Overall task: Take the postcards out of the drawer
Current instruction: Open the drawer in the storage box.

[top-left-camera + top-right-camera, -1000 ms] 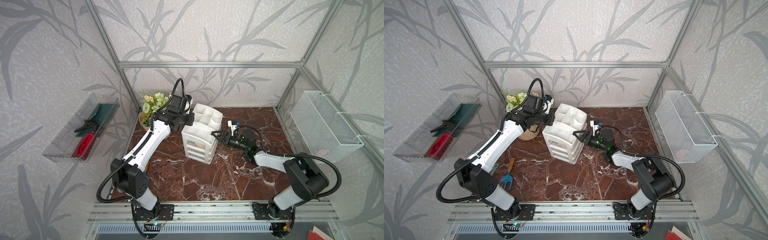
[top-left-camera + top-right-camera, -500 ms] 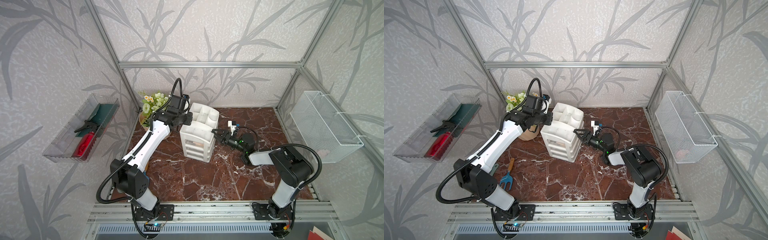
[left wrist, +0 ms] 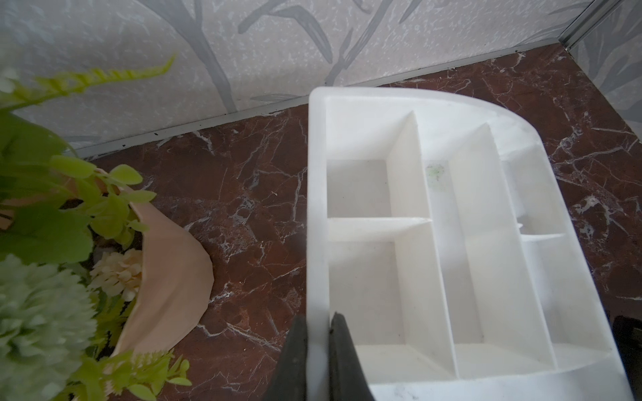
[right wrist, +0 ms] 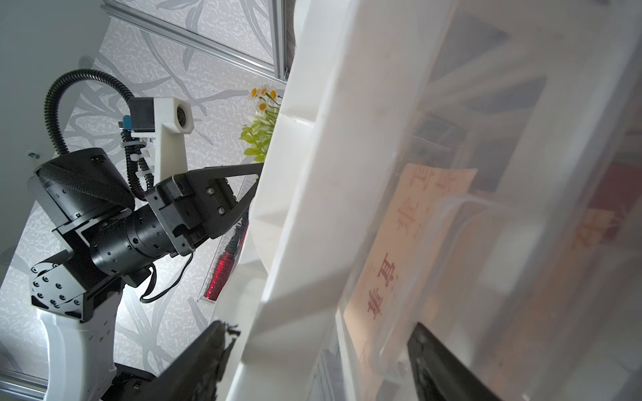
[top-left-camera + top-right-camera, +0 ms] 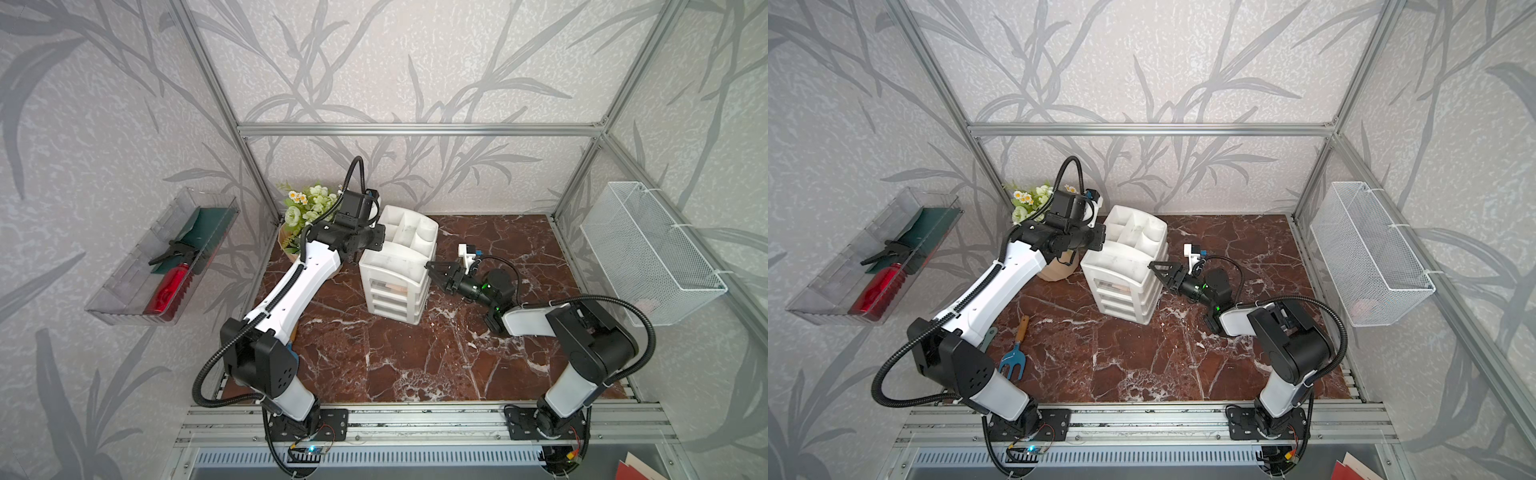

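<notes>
The white organiser (image 5: 399,253) stands mid-table. Its top see-through drawer (image 5: 395,286) is pushed in, and beige postcards (image 5: 392,287) show through its front. In the right wrist view, a beige postcard (image 4: 399,243) with red-brown characters lies behind the drawer front (image 4: 503,225), with a red one (image 4: 611,194) blurred beyond it. My left gripper (image 3: 318,317) is shut on the organiser's top rim (image 3: 316,208) and also shows in a top view (image 5: 375,242). My right gripper (image 5: 432,272) is open, and its fingertips (image 4: 222,330) straddle the organiser's upper front edge.
A potted flower bunch (image 5: 307,208) stands behind my left arm. A clear ribbed tray (image 5: 124,291) on the left wall holds a red bottle and a green sheet. On the right wall hangs a white wire basket (image 5: 648,253). A blue garden fork (image 5: 1015,357) lies front left.
My right arm has folded in, its elbow swinging toward the middle, while its gripper stays at the organiser's front with jaws slightly narrower. The left gripper keeps its hold on the rim.
</notes>
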